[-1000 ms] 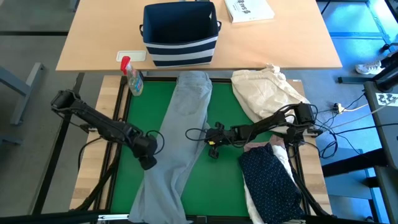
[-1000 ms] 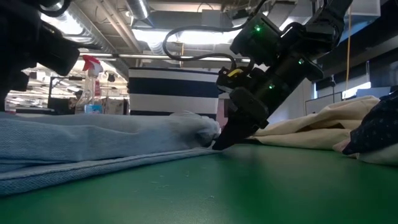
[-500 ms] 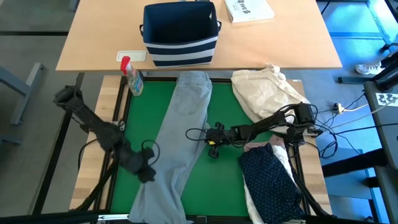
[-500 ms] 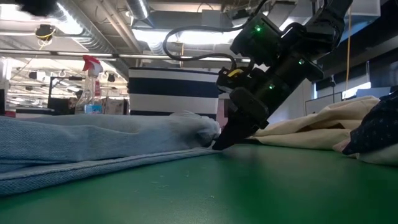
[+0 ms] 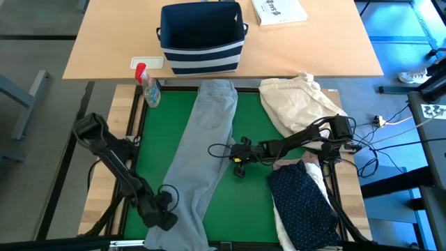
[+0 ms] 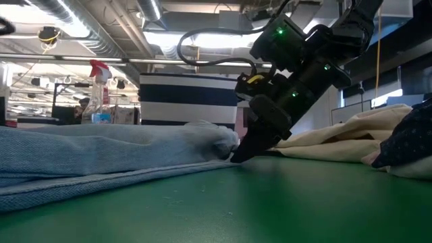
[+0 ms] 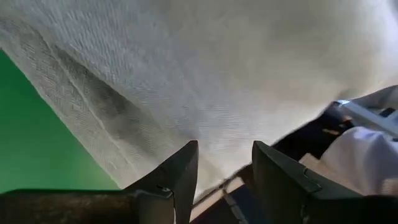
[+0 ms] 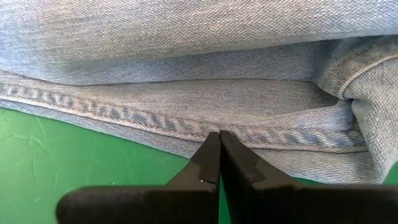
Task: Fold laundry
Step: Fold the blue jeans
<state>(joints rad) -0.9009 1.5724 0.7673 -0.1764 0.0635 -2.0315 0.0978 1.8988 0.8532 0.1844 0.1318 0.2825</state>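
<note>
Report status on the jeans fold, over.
Left gripper open at the jeans' near leg end, nothing held. Right gripper shut at the jeans' side seam, mid-table. Jeans flat, folded lengthwise. Nothing in the way.

The left gripper [image 5: 162,215] hung at the near left with its jaws apart and nothing between them, its arm reaching from the left edge. The right gripper [image 5: 233,155] sat low at the centre, jaws pressed together, its arm stretched in from the right.
</note>
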